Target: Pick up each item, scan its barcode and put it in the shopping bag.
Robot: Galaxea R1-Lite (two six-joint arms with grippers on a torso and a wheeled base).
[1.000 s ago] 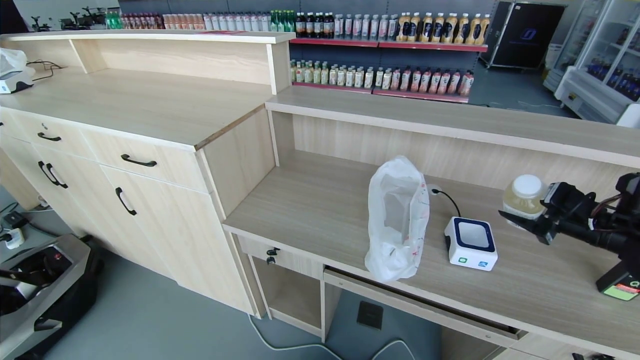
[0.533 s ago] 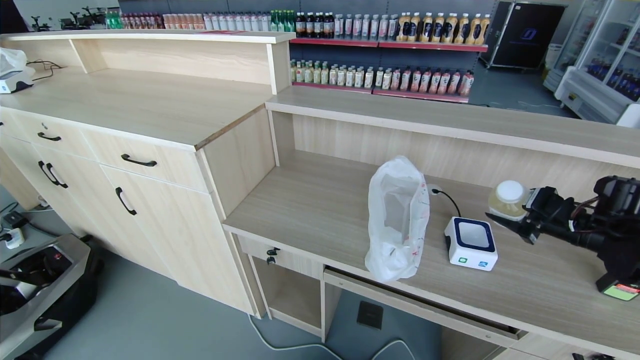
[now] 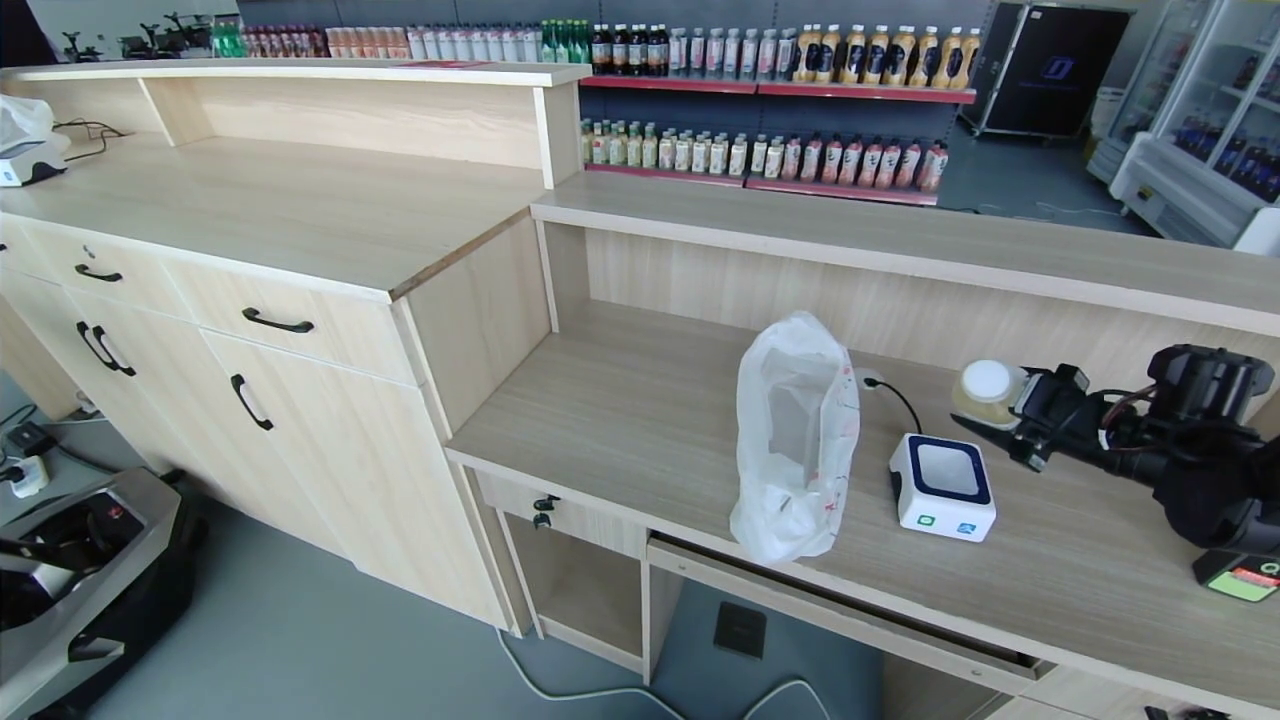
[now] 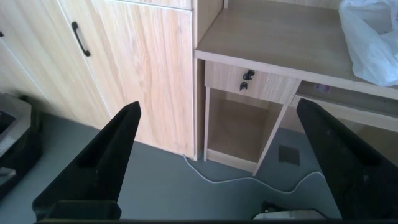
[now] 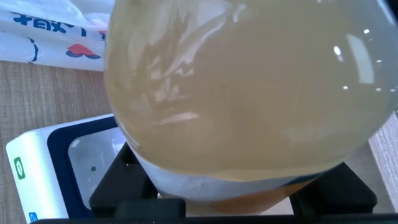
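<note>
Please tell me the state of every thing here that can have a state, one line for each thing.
bottle, capped, held by the right hand
right hand, shut on the bottle
left hand, open, holding nothing
bag, upright on the counter
scanner, flat on the counter, window up, cable attached

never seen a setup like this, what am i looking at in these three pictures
A two-armed robot stands at a shop checkout counter. The wide picture comes from its head; the other two from cameras on its wrists. On the counter stand a white plastic shopping bag and a small barcode scanner. The right end effector grips a white-capped bottle of pale yellow drink near the scanner. The left end effector is open and empty, over the floor.
</note>
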